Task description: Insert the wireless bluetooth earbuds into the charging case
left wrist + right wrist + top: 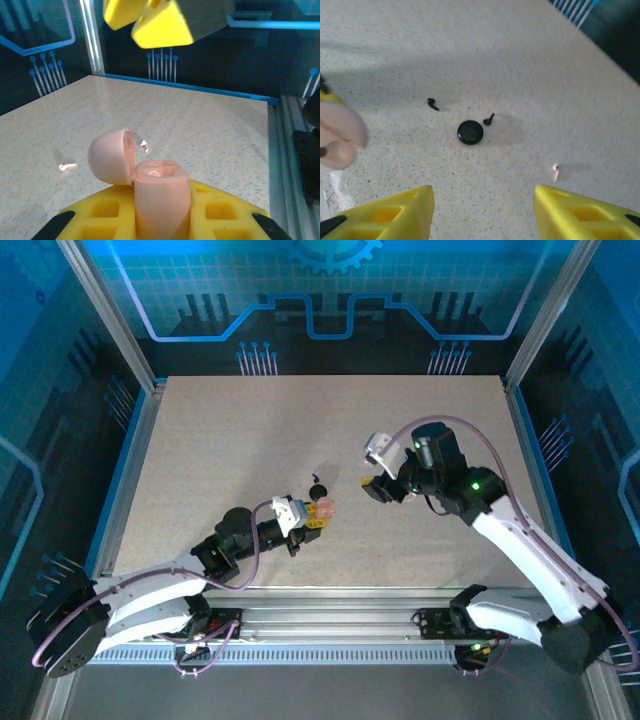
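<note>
My left gripper (pixel 308 517) is shut on the pale pink charging case (pixel 162 192), which stands upright between the yellow pads (pixel 220 215). Its lid (pixel 111 156) hangs open to the left. The case also appears in the top view (pixel 326 507). Two pale pink earbuds lie on the table beyond it, one also seen in the right wrist view (pixel 555 171). My right gripper (pixel 482 210) hovers open above the table with nothing between its fingers. Below it lie a shut round black case (pixel 470 132) and two black earbuds (pixel 433 104) (pixel 489 119).
The speckled table (pixel 250 430) is bounded by blue rails and metal posts. An aluminium rail (pixel 330 625) runs along the near edge by the arm bases. The right gripper's yellow fingers (pixel 150 20) hang high in the left wrist view.
</note>
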Motion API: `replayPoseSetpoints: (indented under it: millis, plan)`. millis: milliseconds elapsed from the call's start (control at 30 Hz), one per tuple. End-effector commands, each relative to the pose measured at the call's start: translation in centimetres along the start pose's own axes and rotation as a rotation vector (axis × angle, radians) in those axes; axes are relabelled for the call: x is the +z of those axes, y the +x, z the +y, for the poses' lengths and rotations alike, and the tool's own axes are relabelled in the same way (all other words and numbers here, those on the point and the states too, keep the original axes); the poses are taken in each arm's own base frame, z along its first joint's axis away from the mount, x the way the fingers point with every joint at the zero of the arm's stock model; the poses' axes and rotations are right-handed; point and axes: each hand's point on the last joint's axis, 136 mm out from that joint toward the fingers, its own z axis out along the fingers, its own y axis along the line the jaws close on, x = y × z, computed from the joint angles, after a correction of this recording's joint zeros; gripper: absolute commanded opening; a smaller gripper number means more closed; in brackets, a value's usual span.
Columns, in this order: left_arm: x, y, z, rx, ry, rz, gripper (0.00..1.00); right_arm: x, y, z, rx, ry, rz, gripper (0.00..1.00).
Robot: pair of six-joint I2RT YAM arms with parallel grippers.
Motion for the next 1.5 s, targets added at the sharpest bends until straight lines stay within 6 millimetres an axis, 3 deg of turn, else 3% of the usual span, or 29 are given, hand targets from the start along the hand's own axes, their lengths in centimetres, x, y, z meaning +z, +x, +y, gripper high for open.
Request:
replayPoseSetpoints:
  millis: [0, 100, 333, 633, 800, 1133, 1467]
  plan:
    - [-0.9, -1.6, 1.2, -0.001, -0.08, -0.079, 0.14, 1.4, 1.3, -1.0, 0.166, -0.011, 0.109, 0.53]
    - [-1.2, -1.1, 1.5, -0.002, -0.103, -0.06, 0.14, 3.4, 2.2, -2.8, 0.237, 0.011, 0.194, 0.52]
    - [-1.4, 0.0, 2.0, 0.017, -0.14, -0.015, 0.14, 8.1, 4.7, -6.5, 0.417, 0.015, 0.424, 0.39]
    - [-1.3, 0.8, 2.4, 0.04, -0.16, 0.023, 0.14, 13.9, 9.2, -10.7, 0.467, 0.094, 0.634, 0.38]
    - [-1.0, 1.2, 2.7, 0.028, -0.172, 0.044, 0.14, 15.9, 11.4, -12.6, 0.481, 0.124, 0.698, 0.41]
    - [-0.7, 0.8, 3.0, 0.024, -0.182, 0.039, 0.15, 18.7, 13.2, -13.3, 0.527, 0.066, 0.711, 0.4]
    - [-0.5, 0.7, 3.2, 0.023, -0.187, 0.043, 0.14, 20.9, 13.6, -13.2, 0.547, -0.01, 0.69, 0.38]
